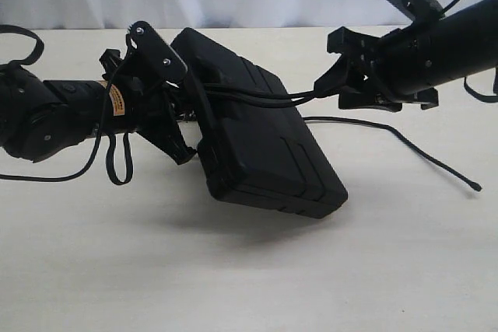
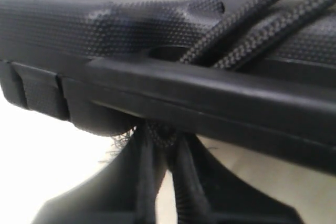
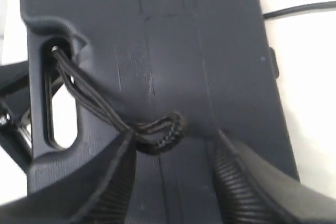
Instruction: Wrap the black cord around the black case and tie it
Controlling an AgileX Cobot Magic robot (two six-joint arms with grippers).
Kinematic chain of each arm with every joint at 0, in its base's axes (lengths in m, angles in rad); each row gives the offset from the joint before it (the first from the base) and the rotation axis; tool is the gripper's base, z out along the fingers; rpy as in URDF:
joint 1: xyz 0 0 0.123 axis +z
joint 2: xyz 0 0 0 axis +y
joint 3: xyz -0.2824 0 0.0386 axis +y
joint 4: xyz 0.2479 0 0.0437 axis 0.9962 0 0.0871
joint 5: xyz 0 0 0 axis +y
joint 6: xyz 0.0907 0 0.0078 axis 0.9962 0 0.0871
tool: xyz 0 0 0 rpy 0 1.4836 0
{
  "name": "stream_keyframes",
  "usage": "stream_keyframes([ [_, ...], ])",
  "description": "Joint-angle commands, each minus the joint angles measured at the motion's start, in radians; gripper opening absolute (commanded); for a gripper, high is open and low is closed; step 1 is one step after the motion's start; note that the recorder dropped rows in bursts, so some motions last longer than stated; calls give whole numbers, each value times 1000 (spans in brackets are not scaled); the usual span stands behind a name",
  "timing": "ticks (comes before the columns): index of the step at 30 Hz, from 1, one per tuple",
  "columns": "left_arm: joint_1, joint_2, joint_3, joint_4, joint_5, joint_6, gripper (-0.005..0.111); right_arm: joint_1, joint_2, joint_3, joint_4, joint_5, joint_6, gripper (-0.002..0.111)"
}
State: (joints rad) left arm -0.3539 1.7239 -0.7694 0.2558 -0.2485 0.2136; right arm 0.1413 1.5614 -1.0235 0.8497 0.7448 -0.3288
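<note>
My left gripper point(image 1: 187, 110) clenches the cord at the case's handle, the case point(image 1: 272, 153) tilted off the table point(image 1: 249, 285) at frame centre. The cord point(image 3: 157, 136) runs doubled through the handle, its loop between the parted jaws of my right gripper point(image 1: 331, 89).

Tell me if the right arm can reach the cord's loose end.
Probably: the end lies bare on the table near the right tool, nothing between, though a cord loop sits at one finger.
</note>
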Motion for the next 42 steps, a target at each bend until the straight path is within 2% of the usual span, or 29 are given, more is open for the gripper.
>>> stream_keyframes([
  [1,0,-5,0,-3,-36,-2,0,2,-1,11,70,-37,-11,44],
  [7,-2,-5,0,21,-36,-2,0,2,16,11,167,-33,-78,44],
  [12,-2,-5,0,19,-45,-2,0,55,43,13,181,-46,-81,43],
  [14,-2,-5,0,19,-44,-2,0,71,43,13,185,-67,-98,37],
  [18,-2,-5,0,19,-41,-2,0,78,43,13,185,-71,-117,8],
  [19,-2,-5,0,19,-41,-2,0,78,43,13,185,-71,-124,4],
  [22,-2,-5,0,19,-48,-2,1,78,43,13,185,-71,-137,4],
  [25,-2,-5,0,21,-52,-2,11,78,41,13,187,-103,-158,4],
  [31,-2,-72,-2,23,24,-2,50,78,33,-10,187,-177,-212,4],
  [33,-2,-108,-2,21,62,-2,59,78,33,-36,187,-168,-241,4],
  [42,-2,-260,-4,23,263,157,62,78,33,-98,185,-146,-373,4],
])
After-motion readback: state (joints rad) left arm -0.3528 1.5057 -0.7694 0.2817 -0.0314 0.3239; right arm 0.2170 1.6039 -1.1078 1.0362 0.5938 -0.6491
